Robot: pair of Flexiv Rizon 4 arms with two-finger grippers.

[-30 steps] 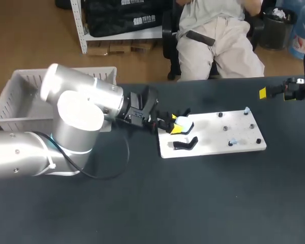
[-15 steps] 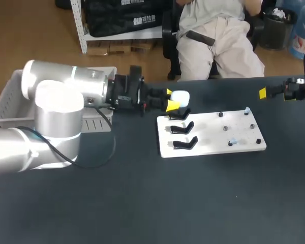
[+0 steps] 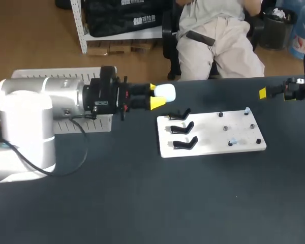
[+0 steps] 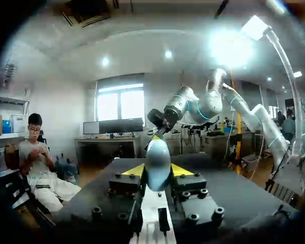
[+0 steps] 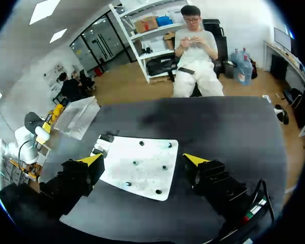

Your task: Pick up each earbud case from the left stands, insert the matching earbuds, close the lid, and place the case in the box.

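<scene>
Head view: lifted off the middle stand (image 3: 179, 114) and drawn back leftward within the last second. Case (image 3: 165, 91) gripped by the left fingers (image 3: 156, 103), above the table (image 3: 193, 203) between board (image 3: 213, 145) and box (image 3: 46, 74) — pick done, filling next.

Left wrist view: case clamped between both yellow tips.

Right wrist view: right fingers (image 5: 91, 160) spread wide, empty, with the board ahead.

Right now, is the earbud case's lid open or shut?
Shut: the earbud case, held in the left gripper, shows a smooth oval, no raised lid.

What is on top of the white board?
Three empty black stands on the left part of the white board; small black pegs and two pale pieces, probably earbuds, on its right. Nothing covers it.
</scene>
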